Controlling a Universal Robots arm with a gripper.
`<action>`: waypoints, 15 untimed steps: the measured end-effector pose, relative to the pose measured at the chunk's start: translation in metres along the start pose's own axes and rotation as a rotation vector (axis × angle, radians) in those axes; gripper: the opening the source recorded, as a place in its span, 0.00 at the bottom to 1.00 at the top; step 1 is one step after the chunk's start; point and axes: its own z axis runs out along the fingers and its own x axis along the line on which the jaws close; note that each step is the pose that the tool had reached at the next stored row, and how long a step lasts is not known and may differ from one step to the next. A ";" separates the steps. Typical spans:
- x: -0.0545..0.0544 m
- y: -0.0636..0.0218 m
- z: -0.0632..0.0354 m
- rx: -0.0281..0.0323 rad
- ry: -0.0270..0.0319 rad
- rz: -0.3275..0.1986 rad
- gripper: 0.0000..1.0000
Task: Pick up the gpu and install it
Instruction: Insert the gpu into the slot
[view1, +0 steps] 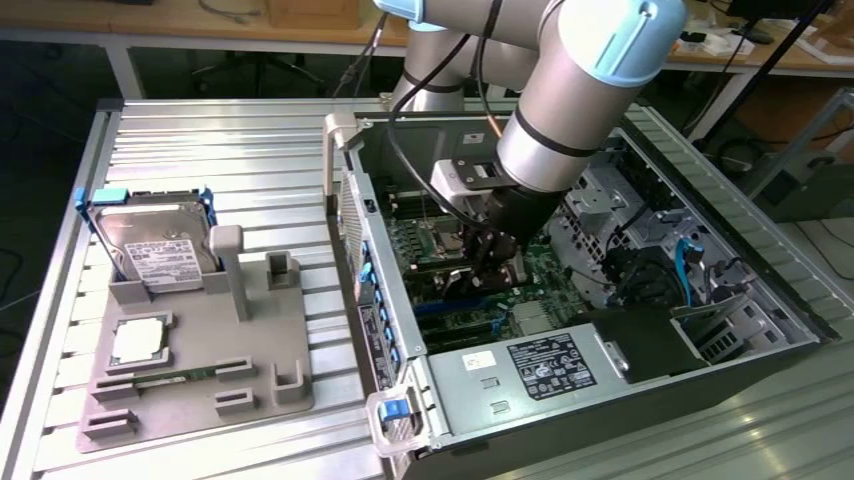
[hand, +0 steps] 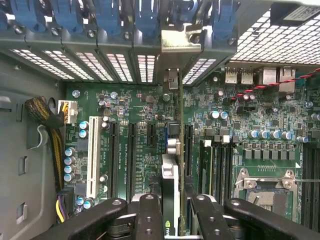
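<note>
The open computer case (view1: 587, 290) lay on its side on the ribbed metal table (view1: 200, 140), with the arm (view1: 561, 100) reaching down into it. Well away from the gripper, outside the case, the grey parts holder (view1: 200, 350) carried the hard drive (view1: 158, 255) and a square chip (view1: 139, 340); I saw no gpu there, so pickup was judged complete.

The motherboard (hand: 130, 100) sat directly under the gripper (hand: 172, 210). The gripper was clenched on the gpu (hand: 171, 170), which stood edge-on between the fingers (hand: 150, 215), its silver bracket (hand: 182, 42) reaching ahead of the gripper to the row of rear slot openings (hand: 120, 65).

Judgement: insertion under way; whether the card edge was fully seated in its slot could not be told, and release remained.

The wrist view gave card-to-slot alignment and the neighbouring empty expansion slots (hand: 132, 155). The exterior view gave the holder and the overall arm pose, with the card largely hidden beneath the gripper (view1: 487, 262).
</note>
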 end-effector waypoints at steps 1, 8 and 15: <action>0.000 0.0000 0.0000 0.0000 0.0000 0.000 0.27; 0.000 -0.0018 -0.0003 -0.0002 0.0003 0.000 0.27; 0.000 -0.0061 -0.0005 -0.0001 0.0002 0.000 0.27</action>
